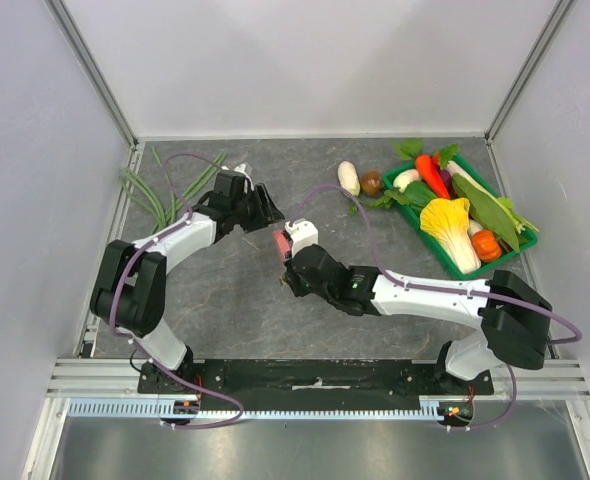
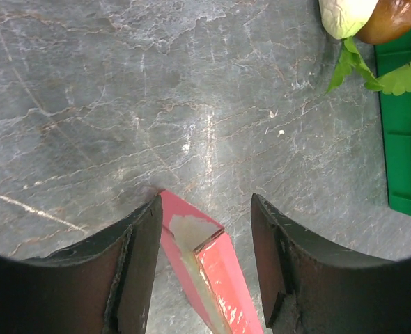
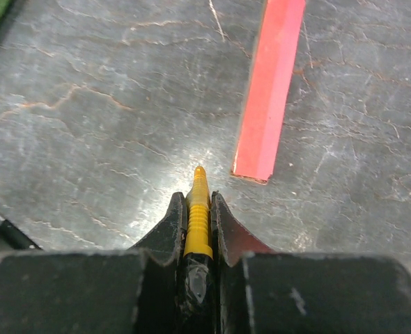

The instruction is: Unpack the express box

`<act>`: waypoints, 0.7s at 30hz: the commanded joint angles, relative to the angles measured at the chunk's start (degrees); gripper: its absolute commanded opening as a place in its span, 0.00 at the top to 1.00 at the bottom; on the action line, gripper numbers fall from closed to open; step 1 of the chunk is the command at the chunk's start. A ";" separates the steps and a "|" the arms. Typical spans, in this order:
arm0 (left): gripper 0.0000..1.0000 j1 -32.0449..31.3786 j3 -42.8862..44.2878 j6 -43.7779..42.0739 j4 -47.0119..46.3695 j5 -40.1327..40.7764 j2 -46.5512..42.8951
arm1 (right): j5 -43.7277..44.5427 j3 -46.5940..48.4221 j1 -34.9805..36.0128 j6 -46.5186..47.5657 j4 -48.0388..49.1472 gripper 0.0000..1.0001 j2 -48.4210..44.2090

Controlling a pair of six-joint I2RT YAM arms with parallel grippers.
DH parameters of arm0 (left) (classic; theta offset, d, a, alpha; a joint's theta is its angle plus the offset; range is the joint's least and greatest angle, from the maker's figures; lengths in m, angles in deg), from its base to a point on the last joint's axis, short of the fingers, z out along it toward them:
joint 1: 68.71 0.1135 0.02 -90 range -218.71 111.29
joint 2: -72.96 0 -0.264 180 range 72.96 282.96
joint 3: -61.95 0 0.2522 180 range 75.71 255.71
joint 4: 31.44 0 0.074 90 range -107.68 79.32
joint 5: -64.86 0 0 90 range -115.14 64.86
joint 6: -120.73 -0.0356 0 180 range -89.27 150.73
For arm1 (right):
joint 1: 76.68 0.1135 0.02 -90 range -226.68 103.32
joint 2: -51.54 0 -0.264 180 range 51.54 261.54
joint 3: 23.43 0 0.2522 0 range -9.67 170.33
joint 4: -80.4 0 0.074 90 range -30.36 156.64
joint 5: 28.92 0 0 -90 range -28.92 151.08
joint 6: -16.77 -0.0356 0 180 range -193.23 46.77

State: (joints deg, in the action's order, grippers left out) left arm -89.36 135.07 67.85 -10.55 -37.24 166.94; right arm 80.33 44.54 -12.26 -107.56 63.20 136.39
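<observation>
Right wrist — cutting step.
Right gripper (image 3: 198, 203) clamps the knife (image 3: 198, 226); left gripper (image 2: 207, 209), spread, straddles the box (image 2: 223, 275) — next, slit its seam.

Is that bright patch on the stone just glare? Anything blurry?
Yes: right wrist view, glare on the table by the utility knife; left wrist view, a fainter sheen beyond the express box; top view evenly lit, sharp.

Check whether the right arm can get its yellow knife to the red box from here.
Probably yes: the utility knife in the right fingers points just beside the express box, only bare table between them.
</observation>
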 commanded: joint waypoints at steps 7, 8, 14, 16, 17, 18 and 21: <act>0.41 0.17 -3.10 -0.92 -8.72 -4.25 0.69 | 9.14 3.88 2.02 0.84 -2.45 1.00 4.26; 0.41 0.17 -4.23 -0.91 -9.50 -4.42 0.25 | 9.49 3.88 2.02 0.84 -2.45 1.00 4.35; 0.45 0.08 -6.70 -0.21 -9.33 -5.92 -1.60 | 12.22 3.53 2.20 -0.21 -3.32 1.00 4.35; 0.46 0.08 -7.84 0.32 -9.42 -6.10 -3.17 | 12.92 3.35 2.29 -0.48 -3.67 1.00 4.26; 0.46 0.08 -8.89 0.49 -9.60 -6.18 -3.79 | 13.18 3.27 2.29 -0.74 -3.85 1.00 4.09; 0.46 0.08 -9.34 0.75 -9.86 -6.27 -4.41 | 13.53 3.09 2.29 -0.92 -3.94 1.00 4.09; 0.48 0.08 -10.57 0.93 -9.95 -6.53 -5.90 | 14.24 2.83 2.29 -1.36 -4.29 1.00 3.65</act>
State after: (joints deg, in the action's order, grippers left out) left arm -89.36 125.91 67.96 -18.28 -42.27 164.66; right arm 91.00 46.18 -10.29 -107.62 58.80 140.66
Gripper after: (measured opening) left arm 0.534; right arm 0.141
